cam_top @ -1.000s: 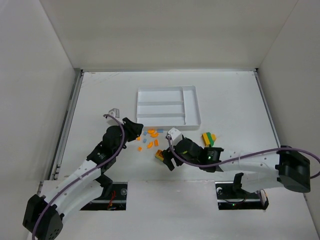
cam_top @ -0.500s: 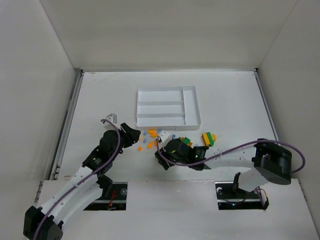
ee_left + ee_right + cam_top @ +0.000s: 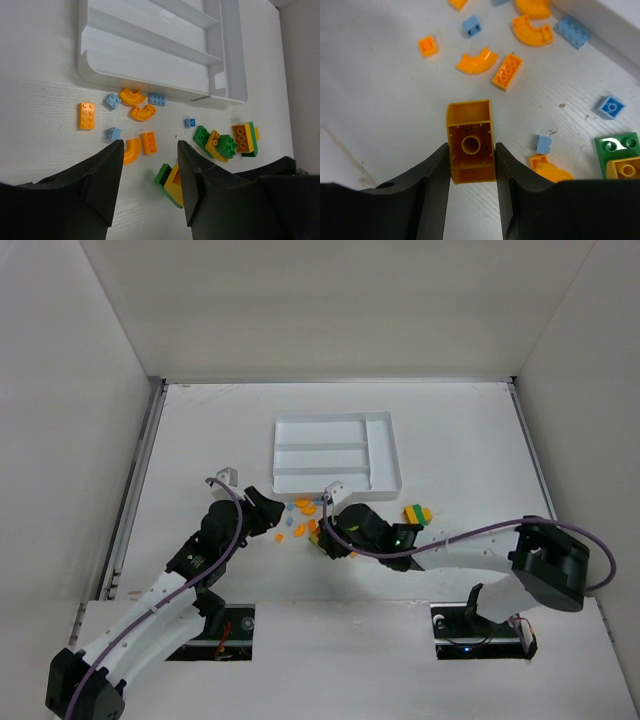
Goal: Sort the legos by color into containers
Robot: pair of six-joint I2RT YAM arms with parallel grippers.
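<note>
The orange brick (image 3: 470, 142) sits between the fingers of the right gripper (image 3: 471, 160), hollow underside toward the wrist camera. The jaws press its two flat side walls, so we read it as grasped. We cannot tell whether it has cleared the table (image 3: 380, 100). We judge it very light, hard and stiff, not fragile, but smooth enough to twist or squirt out of a skewed pinch. The flat opposite walls are the place to hold it, square and near mid-height. Around it lie the loose bricks (image 3: 477, 60), orange, blue and green, just in front of the tray (image 3: 125, 65), whose slots show nothing inside. The left gripper (image 3: 149, 150) hangs over that scatter with its jaws apart, holding nothing.
</note>
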